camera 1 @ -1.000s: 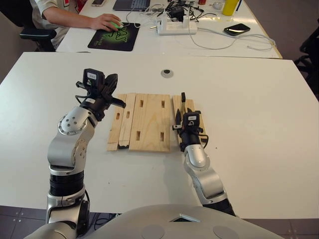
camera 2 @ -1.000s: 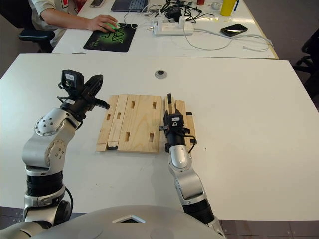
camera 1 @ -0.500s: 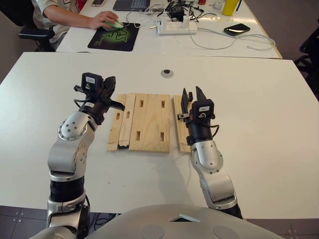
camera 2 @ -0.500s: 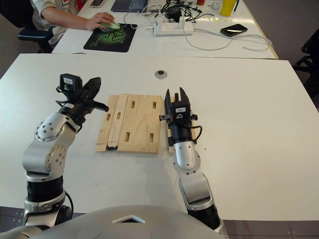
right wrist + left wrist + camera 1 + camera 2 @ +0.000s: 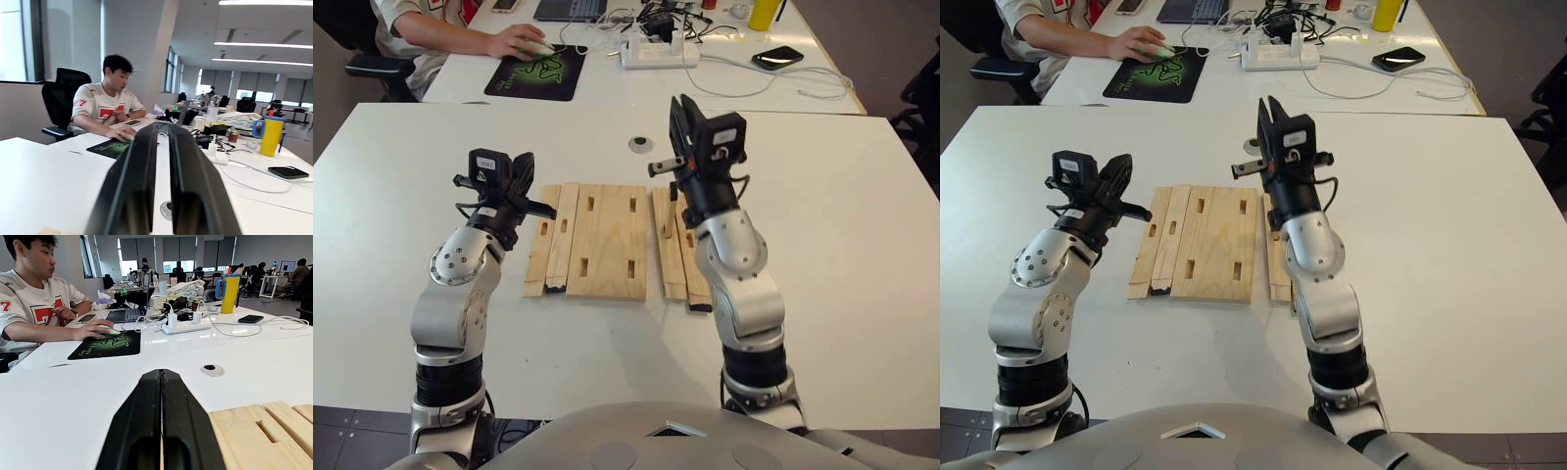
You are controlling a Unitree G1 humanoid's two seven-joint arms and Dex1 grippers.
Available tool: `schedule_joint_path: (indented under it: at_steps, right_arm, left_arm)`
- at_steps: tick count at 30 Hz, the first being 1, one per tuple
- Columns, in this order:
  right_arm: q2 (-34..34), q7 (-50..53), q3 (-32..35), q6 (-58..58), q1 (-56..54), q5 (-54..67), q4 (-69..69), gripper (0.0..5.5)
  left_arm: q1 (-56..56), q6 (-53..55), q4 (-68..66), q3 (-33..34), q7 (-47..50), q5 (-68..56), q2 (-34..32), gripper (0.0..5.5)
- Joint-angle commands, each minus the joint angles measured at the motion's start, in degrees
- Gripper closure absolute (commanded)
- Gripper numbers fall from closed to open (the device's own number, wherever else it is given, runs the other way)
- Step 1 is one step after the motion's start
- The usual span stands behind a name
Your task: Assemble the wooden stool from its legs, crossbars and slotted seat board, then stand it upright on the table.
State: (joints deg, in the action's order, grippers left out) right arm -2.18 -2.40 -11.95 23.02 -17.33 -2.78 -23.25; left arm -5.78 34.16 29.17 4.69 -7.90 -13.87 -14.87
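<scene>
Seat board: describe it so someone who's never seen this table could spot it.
On the white table, a row of flat wooden pieces lies in the middle. The seat board is the centre one, with thin strips either side. It alone is wide, with four short slots.

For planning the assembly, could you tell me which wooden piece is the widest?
The slotted seat board in the middle; the strips flanking it are far narrower.
</scene>
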Motion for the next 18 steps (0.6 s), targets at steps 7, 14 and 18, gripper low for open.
schedule_joint_path:
  at_steps: [7,14,18]
  right_arm:
    - [3.1,-4.4,0.3,1.9,-7.2,-0.3,15.7,5.49]
    - [3.2,-3.5,1.0,-0.5,-8.0,-1.2,14.3,5.49]
    - [2.6,-2.5,2.6,-0.3,-12.0,-1.3,10.2,5.49]
  left_arm:
    - [1.8,-1.9,1.0,-0.4,2.3,1.8,2.6,5.5]
    - [1.9,-2.5,0.7,-0.3,2.4,2.4,3.1,5.5]
    - [1.5,-2.5,0.5,-0.3,2.1,2.5,2.9,5.5]
